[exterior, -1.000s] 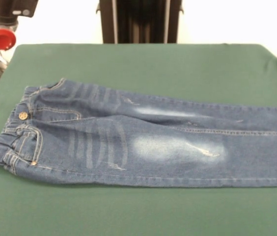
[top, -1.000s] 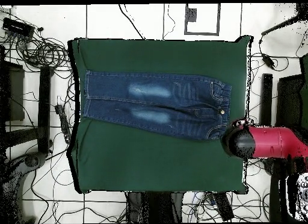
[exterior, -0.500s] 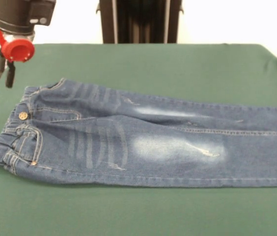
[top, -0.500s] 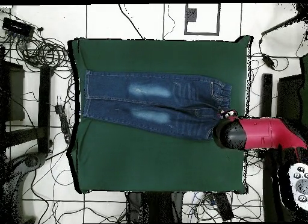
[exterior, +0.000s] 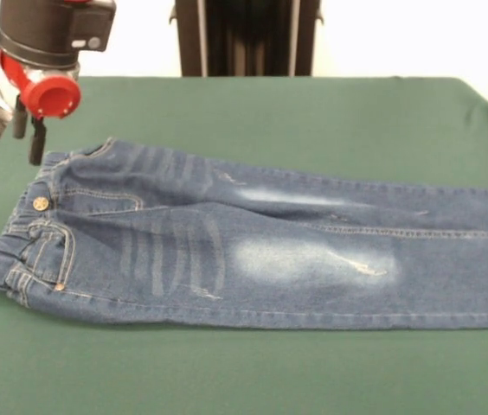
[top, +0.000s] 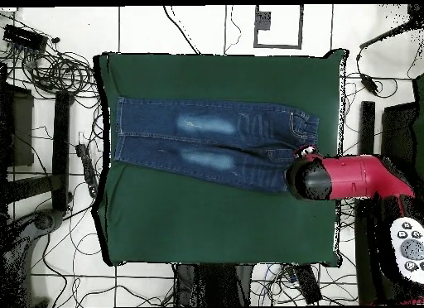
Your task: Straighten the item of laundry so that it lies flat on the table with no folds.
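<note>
The item of laundry (exterior: 253,251), a small pair of blue jeans, lies lengthwise on the green table (exterior: 296,112). Its gathered waistband is at the left in the front view, and its legs run off the right edge. The cloth looks mostly flat, with the waistband bunched and wrinkled. My gripper (exterior: 28,143) hangs under the red and black arm head (exterior: 49,52), just beyond the waistband's far corner and a little above the table. It is open and holds nothing. In the overhead view the arm head (top: 310,179) covers the gripper at the jeans' (top: 211,145) waist end.
The table (top: 207,222) is much wider than the jeans. Cables and black stands (top: 58,147) crowd the floor around it. A keypad-like panel is part of the arm. A black pedestal (exterior: 244,39) stands behind the far edge.
The arm has swung in from the table's side and dropped lower, ending by the waistband's far corner. The jeans have not moved.
</note>
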